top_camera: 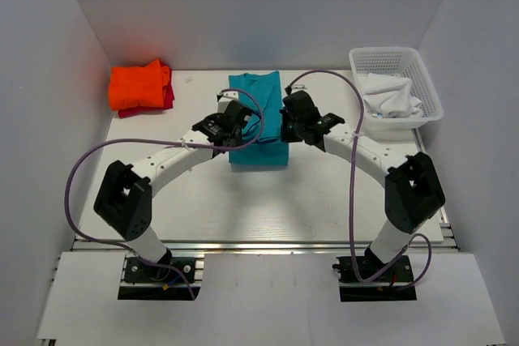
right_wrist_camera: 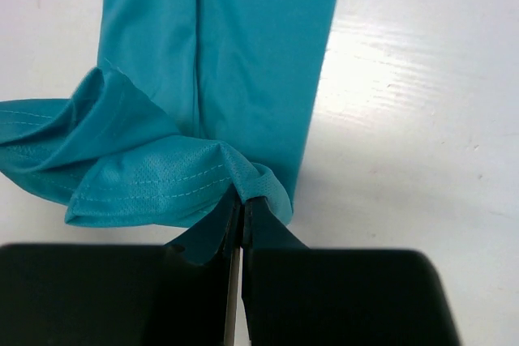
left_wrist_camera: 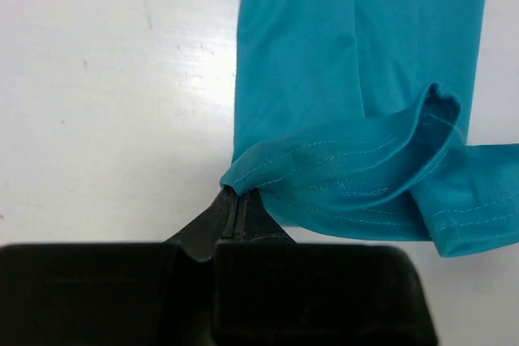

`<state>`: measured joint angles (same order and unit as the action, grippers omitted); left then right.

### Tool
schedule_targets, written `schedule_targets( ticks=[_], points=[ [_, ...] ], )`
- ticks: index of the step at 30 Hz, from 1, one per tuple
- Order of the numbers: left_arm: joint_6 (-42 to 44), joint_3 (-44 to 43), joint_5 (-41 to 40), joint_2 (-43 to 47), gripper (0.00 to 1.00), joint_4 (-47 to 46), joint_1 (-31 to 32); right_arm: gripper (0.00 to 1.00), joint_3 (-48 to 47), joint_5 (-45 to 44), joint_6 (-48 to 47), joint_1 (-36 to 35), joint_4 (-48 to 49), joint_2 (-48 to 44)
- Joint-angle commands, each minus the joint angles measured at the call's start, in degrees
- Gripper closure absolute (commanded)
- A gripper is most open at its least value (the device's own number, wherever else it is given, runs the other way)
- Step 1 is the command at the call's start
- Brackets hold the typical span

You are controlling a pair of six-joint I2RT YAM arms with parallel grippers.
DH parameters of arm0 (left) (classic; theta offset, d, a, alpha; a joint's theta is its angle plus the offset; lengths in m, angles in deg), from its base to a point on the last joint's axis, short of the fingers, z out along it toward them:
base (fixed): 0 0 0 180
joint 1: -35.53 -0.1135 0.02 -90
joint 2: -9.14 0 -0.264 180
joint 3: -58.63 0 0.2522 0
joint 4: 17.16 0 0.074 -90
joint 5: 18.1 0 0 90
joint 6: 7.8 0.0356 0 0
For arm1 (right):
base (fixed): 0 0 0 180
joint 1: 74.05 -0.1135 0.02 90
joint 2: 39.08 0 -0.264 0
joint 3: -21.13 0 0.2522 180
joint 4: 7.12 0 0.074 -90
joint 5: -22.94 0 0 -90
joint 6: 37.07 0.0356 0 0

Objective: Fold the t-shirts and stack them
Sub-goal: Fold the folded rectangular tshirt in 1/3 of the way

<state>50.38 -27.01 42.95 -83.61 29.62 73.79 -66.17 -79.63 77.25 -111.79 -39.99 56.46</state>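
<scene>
White table [top_camera: 268, 200] inside pale walls, bare along its near half. The teal t-shirt [top_camera: 259, 153] lies mid-table as a long folded strip, well apart from the orange t-shirt [top_camera: 139, 85] stacked on the red t-shirt [top_camera: 169, 100] at the far-left corner. Left gripper [left_wrist_camera: 235, 204] pinches tight on the left hem corner, and right gripper [right_wrist_camera: 242, 204] is clamped on the right one.

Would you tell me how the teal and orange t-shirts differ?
The teal t-shirt lies in the middle, partly folded; the orange t-shirt sits folded at the far left corner. The teal one's hem is pinched by the left gripper and right gripper; the orange one is untouched, resting on the red t-shirt. Both are plain cloth.
</scene>
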Motion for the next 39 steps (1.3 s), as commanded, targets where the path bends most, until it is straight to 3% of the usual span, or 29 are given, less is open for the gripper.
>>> schedule_targets(
  ticks=[1, 12, 21, 32, 35, 36, 38, 39],
  points=[
    [3.24, -4.40, -0.16, -2.07, 1.00, -1.37, -2.13, 1.00, -5.81, -2.10, -1.55, 1.52, -0.83, 2.79],
    [9.14, -16.88, 5.57, -14.11, 1.00, -3.57, -7.41, 1.00, -18.12, 0.18, -4.10, 5.30, -1.37, 13.96],
    [9.75, -21.38, 9.35, -20.09, 1.00, -4.09, -11.71, 1.00, -25.33, 3.08, -4.45, 8.29, -3.11, 22.30],
    [11.16, -25.40, 14.10, -27.13, 0.99, -8.49, -14.79, 0.99, -28.85, 9.67, -8.67, 10.58, 8.12, 31.01],
    [11.16, -27.87, 14.71, -28.98, 0.63, -8.49, -15.93, 0.67, -31.13, 11.51, -10.94, 11.10, 10.14, 32.86],
    [11.16, -28.49, 14.10, -29.67, 0.32, -7.80, -15.94, 0.38, -31.49, 11.96, -11.39, 11.28, 10.41, 33.03],
    [10.64, -30.16, 12.44, -29.68, 0.10, -6.92, -16.64, 0.10, -33.25, 14.57, -12.79, 11.28, 10.59, 32.86],
    [10.63, -30.16, 11.73, -29.07, 0.00, -6.13, -16.64, 0.10, -33.34, 16.43, -13.06, 11.37, 10.76, 32.60]
  ],
)
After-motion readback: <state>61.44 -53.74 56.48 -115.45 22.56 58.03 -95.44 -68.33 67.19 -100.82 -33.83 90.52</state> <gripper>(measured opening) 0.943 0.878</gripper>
